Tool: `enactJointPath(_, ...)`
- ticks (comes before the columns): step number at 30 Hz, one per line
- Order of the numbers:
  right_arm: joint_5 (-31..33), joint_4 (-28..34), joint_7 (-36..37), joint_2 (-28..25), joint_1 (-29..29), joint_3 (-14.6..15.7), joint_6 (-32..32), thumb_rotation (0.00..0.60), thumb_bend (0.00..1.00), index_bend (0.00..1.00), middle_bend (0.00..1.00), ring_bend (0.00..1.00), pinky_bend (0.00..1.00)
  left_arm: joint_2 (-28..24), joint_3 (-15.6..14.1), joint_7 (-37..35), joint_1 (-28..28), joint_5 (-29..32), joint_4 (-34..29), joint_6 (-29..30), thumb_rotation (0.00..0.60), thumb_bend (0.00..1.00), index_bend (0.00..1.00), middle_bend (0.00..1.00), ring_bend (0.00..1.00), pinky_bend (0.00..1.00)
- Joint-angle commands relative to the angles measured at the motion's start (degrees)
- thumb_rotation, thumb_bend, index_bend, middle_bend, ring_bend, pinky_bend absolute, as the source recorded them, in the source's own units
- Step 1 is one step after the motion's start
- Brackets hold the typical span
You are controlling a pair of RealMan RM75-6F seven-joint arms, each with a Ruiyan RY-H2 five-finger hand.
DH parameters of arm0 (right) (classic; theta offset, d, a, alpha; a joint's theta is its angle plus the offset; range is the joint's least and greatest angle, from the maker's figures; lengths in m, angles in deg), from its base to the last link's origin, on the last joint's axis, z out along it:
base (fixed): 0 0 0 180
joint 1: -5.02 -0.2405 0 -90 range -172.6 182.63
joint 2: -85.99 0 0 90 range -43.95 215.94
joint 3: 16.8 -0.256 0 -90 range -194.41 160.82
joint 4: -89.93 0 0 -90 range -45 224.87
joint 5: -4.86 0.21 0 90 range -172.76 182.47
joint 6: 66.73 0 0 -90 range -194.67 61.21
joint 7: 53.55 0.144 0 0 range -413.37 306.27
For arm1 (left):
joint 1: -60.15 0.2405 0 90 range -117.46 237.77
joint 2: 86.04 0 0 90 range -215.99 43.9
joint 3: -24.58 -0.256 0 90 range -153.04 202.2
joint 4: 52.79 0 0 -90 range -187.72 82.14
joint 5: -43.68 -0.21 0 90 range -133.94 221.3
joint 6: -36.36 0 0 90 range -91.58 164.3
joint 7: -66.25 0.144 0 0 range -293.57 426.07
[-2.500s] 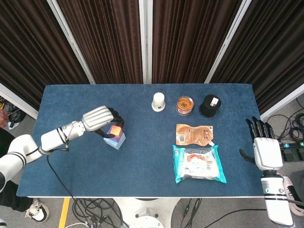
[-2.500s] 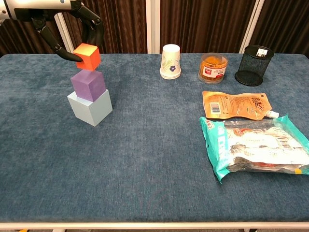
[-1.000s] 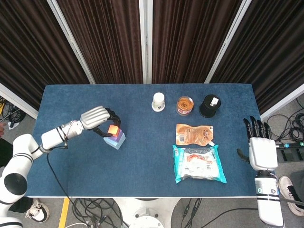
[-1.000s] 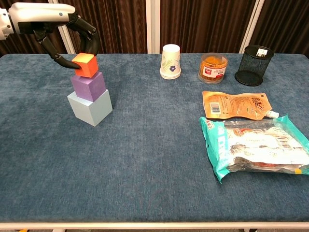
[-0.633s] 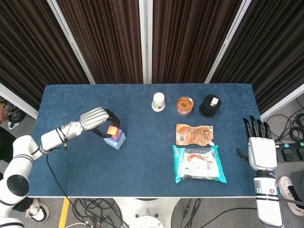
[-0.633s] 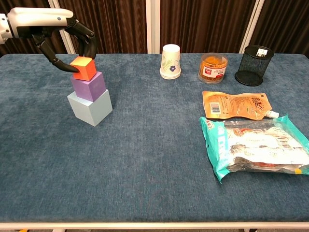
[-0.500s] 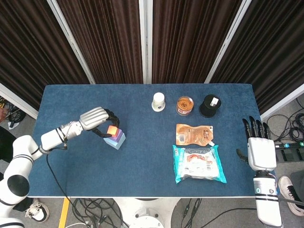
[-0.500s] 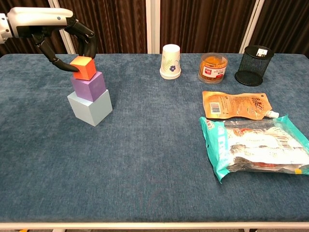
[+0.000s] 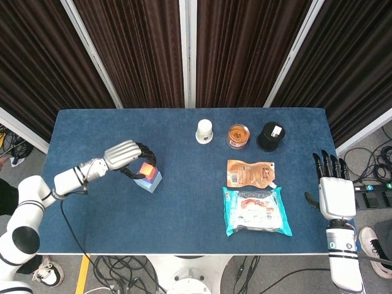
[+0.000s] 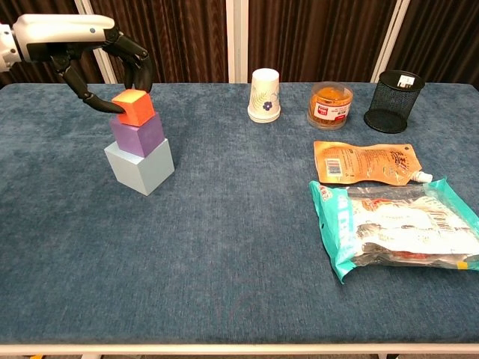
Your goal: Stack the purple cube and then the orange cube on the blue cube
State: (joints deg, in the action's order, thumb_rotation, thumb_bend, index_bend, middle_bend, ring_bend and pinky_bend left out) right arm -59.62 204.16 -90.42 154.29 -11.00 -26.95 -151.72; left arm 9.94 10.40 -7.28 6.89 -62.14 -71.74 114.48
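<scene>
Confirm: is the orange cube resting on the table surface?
No, the orange cube sits atop the purple cube, which sits on the blue cube.

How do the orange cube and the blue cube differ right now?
The orange cube tops the stack, resting on the purple cube; the blue cube sits at the bottom, on the table. The orange cube looks smallest, the blue cube largest. The left hand is curled around the orange cube; nothing touches the blue cube's sides. Both are plain solid-coloured cubes.
</scene>
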Motion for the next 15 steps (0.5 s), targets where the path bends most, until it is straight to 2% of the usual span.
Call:
enactJointPath(1, 0.06, -0.01, 0.03, -0.02, 0.05, 0.04, -0.09, 0.6, 0.14, 0.0, 0.0, 0.0, 0.0, 0.1, -0.01, 0.25, -0.07, 0.03, 0.18, 0.12, 0.6, 0.24, 0.45, 0.48, 0.37, 0.42)
enactJointPath(6, 0.23, 0.08, 0.37, -0.27, 0.34, 0.13, -0.43, 0.6, 0.14, 0.0, 0.0, 0.0, 0.0, 0.57, 0.0, 1.03, -0.01, 0.21, 0.74, -0.12, 0.6, 0.24, 0.43, 0.44, 0.35, 0.4)
enactJointPath(10, 0.03, 0.06, 0.97, -0.56, 0.51, 0.22, -0.48, 0.6, 0.14, 0.0, 0.0, 0.0, 0.0, 0.27, 0.01, 1.13, 0.18, 0.48, 0.79, -0.31, 0.6, 0.22, 0.36, 0.38, 0.32, 0.37)
enactJointPath(15, -0.01, -0.75, 2.81, -0.93, 0.48, 0.07, 0.27, 0.6, 0.14, 0.0, 0.0, 0.0, 0.0, -1.35, -0.52, 2.7, 0.8, 0.26, 0.21, 0.0, 0.6, 0.21, 0.3, 0.35, 0.3, 0.36)
